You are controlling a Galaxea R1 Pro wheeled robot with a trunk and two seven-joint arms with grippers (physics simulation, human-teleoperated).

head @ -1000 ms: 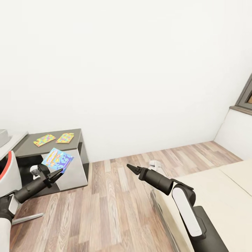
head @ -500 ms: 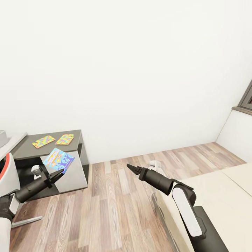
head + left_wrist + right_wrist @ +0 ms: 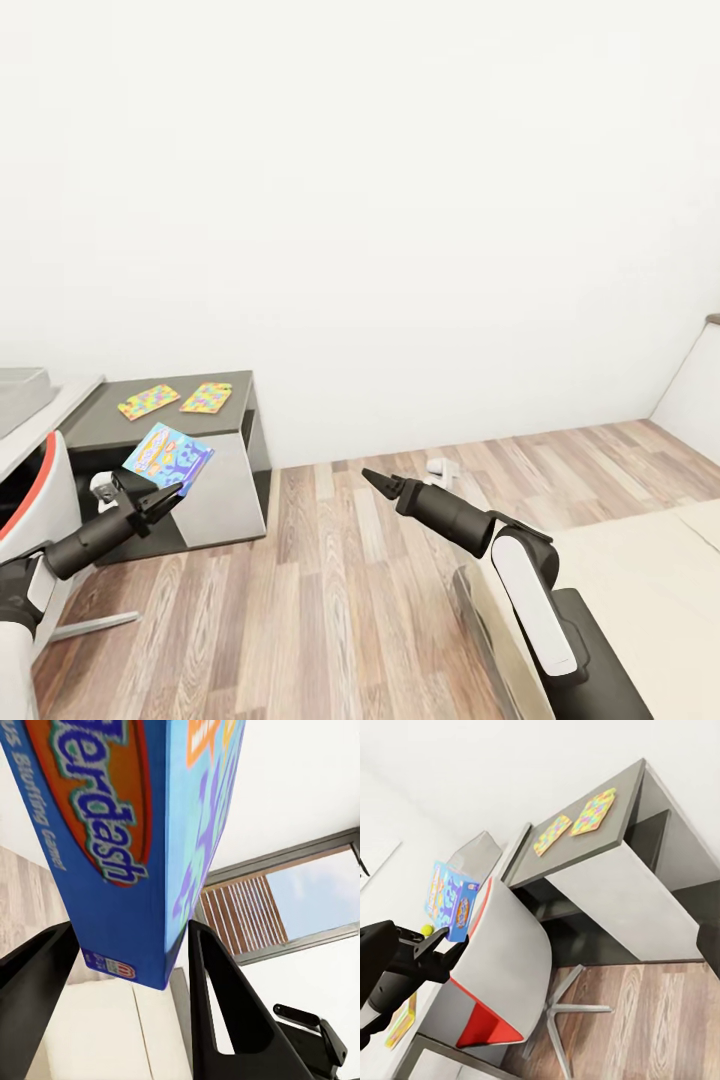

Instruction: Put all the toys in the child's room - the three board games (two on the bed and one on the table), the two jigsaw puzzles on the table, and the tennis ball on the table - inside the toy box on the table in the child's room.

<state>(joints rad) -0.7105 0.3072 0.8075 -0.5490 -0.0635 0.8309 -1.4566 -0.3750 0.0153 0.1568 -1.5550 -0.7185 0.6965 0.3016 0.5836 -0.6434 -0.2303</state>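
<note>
Bare white wall and wood floor (image 3: 330, 600) made up most of the scene, with the dark table (image 3: 165, 420) taken as the landmark. One board game (image 3: 168, 458) was gripped by its lower edge between the fingers of the left tool (image 3: 150, 497), just in front of the table and near its top; the flat box stood out well beyond the grip, so it was judged likely to pivot or slip if swung quickly. Two jigsaw puzzles (image 3: 178, 399) lay side by side on the table top. A red and white chair (image 3: 40, 500) stood close beside the table, and a clip by the left arm was considered possible. The right tool (image 3: 375, 481), its fingers spread wide and empty, hung over open floor well to the table's right, beside the bed (image 3: 620, 560).
</note>
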